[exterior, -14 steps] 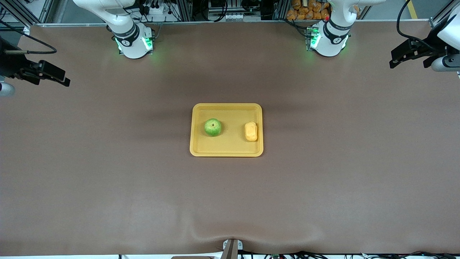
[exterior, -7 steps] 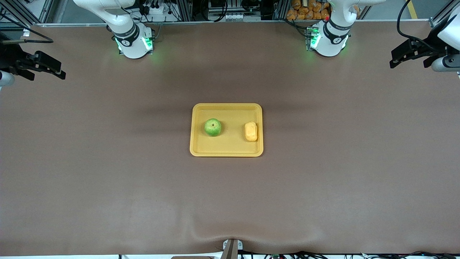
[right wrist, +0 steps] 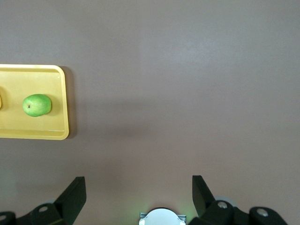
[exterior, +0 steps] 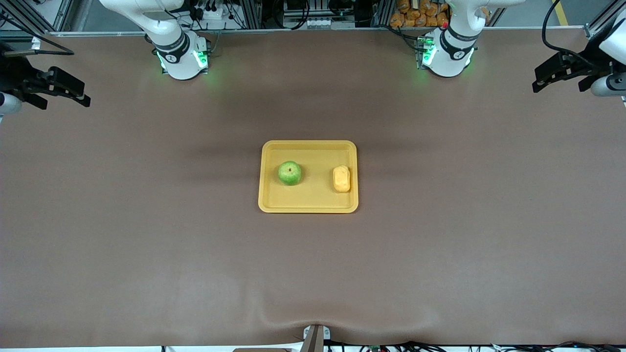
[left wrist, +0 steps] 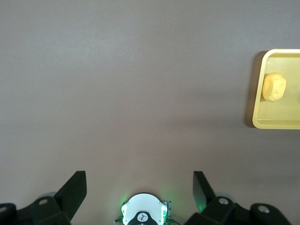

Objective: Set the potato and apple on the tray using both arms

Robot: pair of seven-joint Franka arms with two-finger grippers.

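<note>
1. Start at the right arm's end of the table: the right gripper (exterior: pixel 73 95) hangs over the edge of the brown table (exterior: pixel 146 244), well apart from the tray. Its fingers (right wrist: pixel 72 194) are spread wide and hold nothing.
2. Move to the middle: the tray (exterior: pixel 308 208) lies flat at the table's centre. The apple (exterior: pixel 289 173) sits in it, stem dimple up, toward the right arm's end.
3. The potato (exterior: pixel 342 178) lies in the same tray toward the left arm's end, close to the rim and well apart from the apple.
4. At the left arm's end, the left gripper (exterior: pixel 550 78) hangs over that edge of the table, its fingers (left wrist: pixel 75 192) also wide open and empty.
5. You can judge the task as done: both items rest on the tray and neither gripper touches anything. Nothing appears left except parking the arms.
6. The surface is a plain brown mat with a slight ripple at the edge nearest the front camera. Along the edge by the bases (exterior: pixel 183 61) you see frame rails, cables and some orange packets (exterior: pixel 415 14).
</note>
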